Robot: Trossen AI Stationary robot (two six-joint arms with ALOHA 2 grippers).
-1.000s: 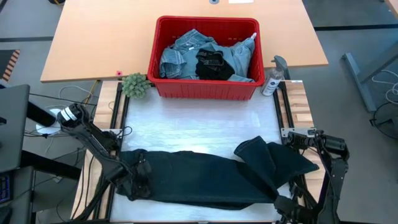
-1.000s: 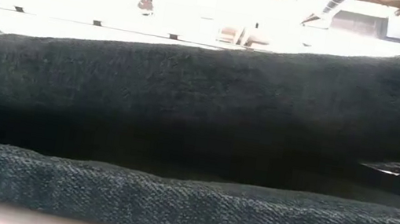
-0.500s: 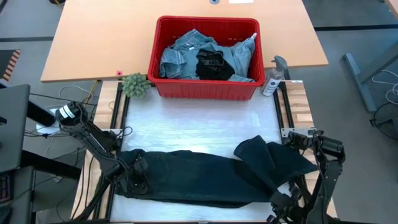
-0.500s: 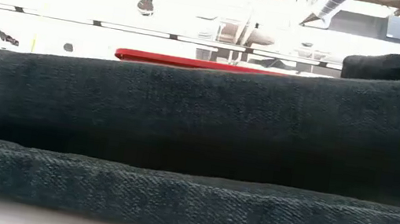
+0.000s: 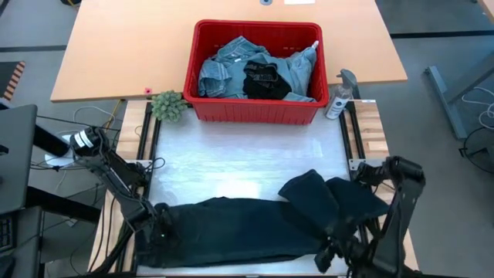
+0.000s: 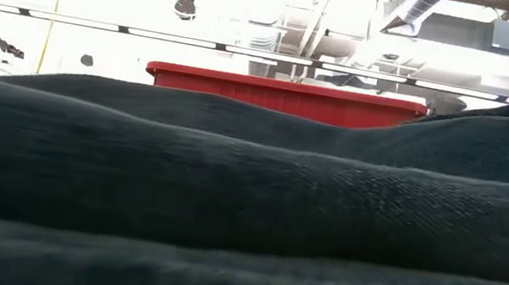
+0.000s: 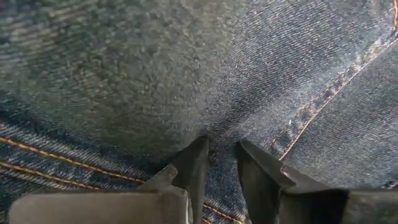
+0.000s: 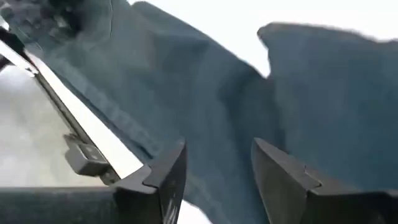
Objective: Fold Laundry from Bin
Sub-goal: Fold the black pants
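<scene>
We find a pair of dark denim jeans laid out along the near edge of the work table. The cloth is dark indigo with orange-tan seam stitching, visible in the left wrist view. One leg end is folded back on itself at the right side, forming a raised lump.

The left gripper sits at the left end of the jeans; its jaws stand narrow and pinch a fold of the denim between the fingertips. The right gripper is at the right end, above the near right part of the table; its jaws stand apart with nothing between them, the denim lying just beyond the fingertips.

The table surface is pale and glossy between wooden side rails. Beyond the jeans stands the red bin, holding light blue denim pieces and a black garment. A small green plant sits left of the bin, a spray bottle right of it. The low view shows exposed ceiling ducts behind.

The jeans' long axis runs left to right across the table, parallel to its near edge.
</scene>
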